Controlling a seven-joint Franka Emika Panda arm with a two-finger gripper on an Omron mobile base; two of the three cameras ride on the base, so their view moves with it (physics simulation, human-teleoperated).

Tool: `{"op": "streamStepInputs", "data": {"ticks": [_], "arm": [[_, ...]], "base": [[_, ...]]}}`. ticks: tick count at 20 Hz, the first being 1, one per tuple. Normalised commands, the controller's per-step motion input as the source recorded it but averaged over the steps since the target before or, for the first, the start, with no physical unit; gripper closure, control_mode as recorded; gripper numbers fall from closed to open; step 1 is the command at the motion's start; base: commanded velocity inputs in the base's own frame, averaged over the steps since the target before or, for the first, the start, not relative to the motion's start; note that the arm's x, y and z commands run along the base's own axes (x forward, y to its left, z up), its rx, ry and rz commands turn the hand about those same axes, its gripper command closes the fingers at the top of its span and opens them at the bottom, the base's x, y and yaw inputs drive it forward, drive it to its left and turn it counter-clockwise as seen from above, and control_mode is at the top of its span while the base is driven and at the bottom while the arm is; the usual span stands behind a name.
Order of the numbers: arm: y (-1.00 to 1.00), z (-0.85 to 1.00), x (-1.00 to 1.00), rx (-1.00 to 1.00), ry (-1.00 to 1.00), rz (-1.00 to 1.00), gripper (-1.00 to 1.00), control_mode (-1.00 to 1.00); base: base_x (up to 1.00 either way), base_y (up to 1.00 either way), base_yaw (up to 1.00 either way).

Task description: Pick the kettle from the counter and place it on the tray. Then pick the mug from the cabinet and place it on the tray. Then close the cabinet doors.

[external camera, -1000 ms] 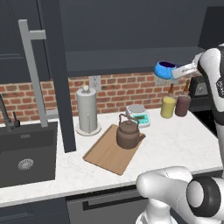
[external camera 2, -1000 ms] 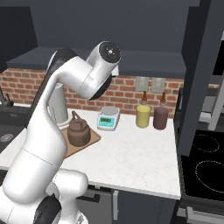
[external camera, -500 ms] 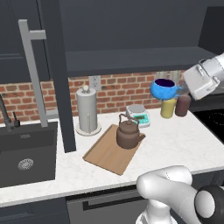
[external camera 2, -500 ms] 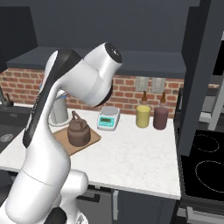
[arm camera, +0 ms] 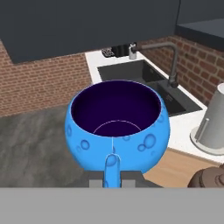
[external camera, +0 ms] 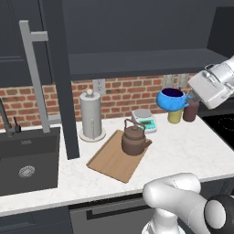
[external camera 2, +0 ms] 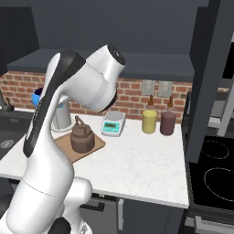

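A red brick backsplash runs behind the white counter (external camera: pixel 183 151), under a dark upper cabinet (external camera: pixel 137 64) whose shelf stands exposed. With the kettle as landmark: far to its left a dark sink (external camera: pixel 27 164) is sunk into the counter, with a black tap (external camera: pixel 7 121) at its back edge. Nearer, an open cabinet door (external camera: pixel 61 82) hangs down in front of the counter edge, its long silver bar handle (external camera: pixel 39 77) facing the sink; it cuts off the view between the sink and the paper-towel holder (external camera: pixel 90 116), which stands upright just left of and behind the kettle. The kettle (external camera: pixel 135 139) itself sits upright on the far right part of the tray (external camera: pixel 112 160), a light-wood board lying at an angle on the counter. Just behind and right of the kettle is a small kitchen scale (external camera: pixel 145 120). Further right, against the brick, stand a yellow canister (external camera 2: pixel 149 121) and a brown canister (external camera 2: pixel 167 122), side by side.

Above and to the right of the kettle, clear of the counter, the blue mug (external camera: pixel 172 98) hangs in the air in front of the canisters, partly hiding the yellow one in the left base view. The gripper (arm camera: pixel 111 177) has its jaws nearly closed, pinching the mug's handle (arm camera: pixel 112 168), mouth upward.
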Motion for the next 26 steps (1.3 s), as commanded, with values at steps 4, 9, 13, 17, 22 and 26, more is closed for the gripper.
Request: {"op": "streamStepInputs", "data": {"ticks": [4,9,13,17,22,26], "arm": [[0.28,-0.47,0.0,0.0,-0.03,0.0,1.0,-1.0],[0.48,-0.68,0.0,0.0,-0.05,0.0,1.0,-1.0],[0.53,-0.71,0.0,0.0,-0.05,0.0,1.0,-1.0],[0.47,-0.67,0.0,0.0,-0.02,0.0,1.0,-1.0],[0.21,-0.44,0.1,0.01,0.0,0.0,1.0,-1.0],[0.04,-0.28,0.19,0.0,0.0,0.0,1.0,-1.0]], "base": [[0.0,0.0,0.0],[0.0,0.0,0.0],[0.0,0.0,0.0],[0.0,0.0,0.0],[0.0,0.0,0.0],[0.0,0.0,0.0]]}}
